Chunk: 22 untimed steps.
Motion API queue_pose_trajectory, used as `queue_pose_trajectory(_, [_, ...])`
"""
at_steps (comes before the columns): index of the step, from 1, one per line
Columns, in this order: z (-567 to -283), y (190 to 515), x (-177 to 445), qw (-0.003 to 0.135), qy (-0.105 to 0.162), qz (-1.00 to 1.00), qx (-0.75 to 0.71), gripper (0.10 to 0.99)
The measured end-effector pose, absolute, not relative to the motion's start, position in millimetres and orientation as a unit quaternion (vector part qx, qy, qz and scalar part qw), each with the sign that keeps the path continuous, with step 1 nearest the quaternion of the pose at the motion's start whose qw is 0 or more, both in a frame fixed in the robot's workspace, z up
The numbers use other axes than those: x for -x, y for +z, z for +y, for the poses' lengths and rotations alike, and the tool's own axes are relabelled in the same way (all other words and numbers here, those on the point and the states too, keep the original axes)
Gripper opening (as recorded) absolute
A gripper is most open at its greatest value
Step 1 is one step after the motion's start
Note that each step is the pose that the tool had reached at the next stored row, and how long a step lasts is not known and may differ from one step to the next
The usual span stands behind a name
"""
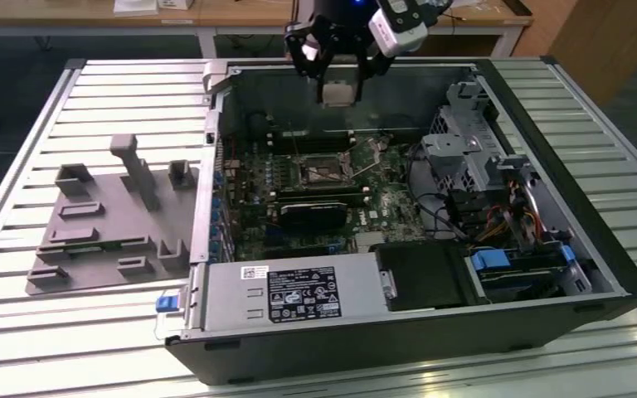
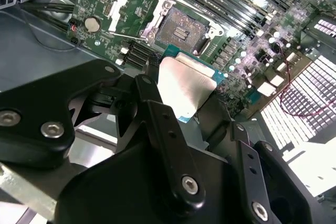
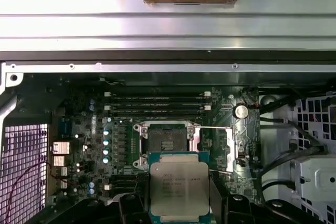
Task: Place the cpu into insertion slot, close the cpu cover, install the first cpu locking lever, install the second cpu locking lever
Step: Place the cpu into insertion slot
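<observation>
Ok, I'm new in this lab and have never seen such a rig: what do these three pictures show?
A robot arm ends in a black claw. One camera off the arm views the whole scene; two more ride near its wrist. An open computer case lies on a slatted metal table, a grey fixture beside it. The claw grips the cpu, a silver-topped chip, above the green motherboard. The insertion slot is uncovered and empty.

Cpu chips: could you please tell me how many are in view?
1: the cpu is held in the gripper, apart from the empty insertion slot. Others could be hidden.
</observation>
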State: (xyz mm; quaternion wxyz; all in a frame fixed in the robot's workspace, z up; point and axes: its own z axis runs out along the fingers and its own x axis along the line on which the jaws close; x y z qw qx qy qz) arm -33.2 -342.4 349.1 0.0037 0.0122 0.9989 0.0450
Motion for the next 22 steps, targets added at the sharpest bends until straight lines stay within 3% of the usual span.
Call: queue_pose_trajectory(22, [-342, 321, 36, 0.009, 0.043, 0.999, -0.013, 0.537])
